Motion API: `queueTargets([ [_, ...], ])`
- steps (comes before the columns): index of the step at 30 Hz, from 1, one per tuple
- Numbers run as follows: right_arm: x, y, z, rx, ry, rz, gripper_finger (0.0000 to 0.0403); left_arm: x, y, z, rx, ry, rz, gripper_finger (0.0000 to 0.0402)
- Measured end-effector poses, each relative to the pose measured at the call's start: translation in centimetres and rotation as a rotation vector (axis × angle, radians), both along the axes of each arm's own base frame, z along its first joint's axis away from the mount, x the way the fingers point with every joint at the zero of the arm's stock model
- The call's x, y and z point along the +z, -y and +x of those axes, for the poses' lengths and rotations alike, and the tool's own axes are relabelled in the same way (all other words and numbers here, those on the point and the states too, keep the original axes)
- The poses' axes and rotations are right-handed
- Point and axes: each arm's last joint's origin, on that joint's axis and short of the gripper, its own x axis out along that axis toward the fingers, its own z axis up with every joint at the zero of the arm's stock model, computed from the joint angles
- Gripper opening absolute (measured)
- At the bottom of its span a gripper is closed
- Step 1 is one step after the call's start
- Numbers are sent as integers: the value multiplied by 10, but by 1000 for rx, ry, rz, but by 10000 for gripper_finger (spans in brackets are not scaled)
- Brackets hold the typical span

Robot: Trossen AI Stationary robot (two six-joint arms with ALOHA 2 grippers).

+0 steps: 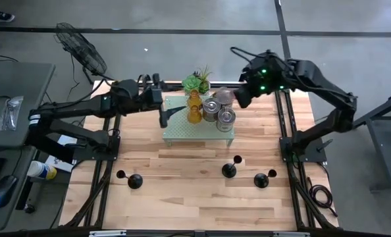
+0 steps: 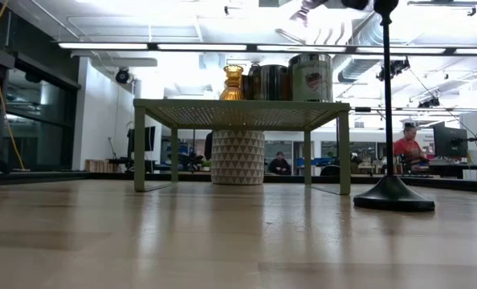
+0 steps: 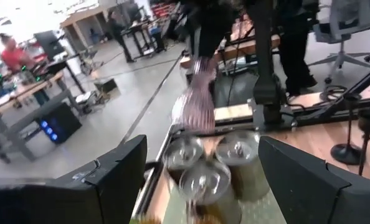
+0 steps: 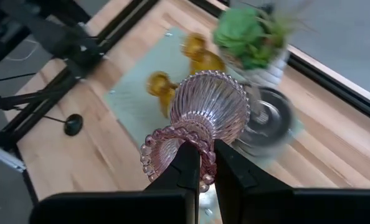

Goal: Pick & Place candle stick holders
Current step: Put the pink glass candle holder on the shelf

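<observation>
Now our right hand [image 4: 200, 163], shut on the pink ribbed glass holder [image 4: 200, 118], must hold it up and pass it to the left hand; left hand [image 1: 164, 116] moves in open.

Robotics lab (workbenches [image 3: 23, 93], ceiling ducts [image 2: 335, 32])

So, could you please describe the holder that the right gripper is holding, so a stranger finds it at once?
Look above the far right corner of the pale green stand, where the right gripper is shut on the pink glass holder. Unlike the silvery holders and amber holders below, it is ribbed with a beaded rim.
</observation>
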Motion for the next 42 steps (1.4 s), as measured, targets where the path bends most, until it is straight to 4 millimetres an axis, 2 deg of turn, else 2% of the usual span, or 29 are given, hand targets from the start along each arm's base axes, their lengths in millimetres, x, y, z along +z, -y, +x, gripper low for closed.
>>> queueTargets([
  [3,-1,-3,15,42,40,-5,15,11,-2,13,-9,-9,51,303],
  [8,1,-12,31,95,121,-22,15,14,-4,35,-27,-103,114,303],
  [15,5,-20,38,109,169,-51,15,24,-5,64,-86,-87,176,303],
  [20,6,-20,38,110,178,-54,15,24,-2,85,-131,-117,229,303],
  [25,6,-20,39,104,183,-66,15,16,0,104,-93,-152,254,303],
  [34,8,-24,41,137,201,-69,15,10,-5,112,53,-206,294,303],
  [42,9,-28,42,150,212,-73,15,11,-4,112,38,-189,294,289],
])
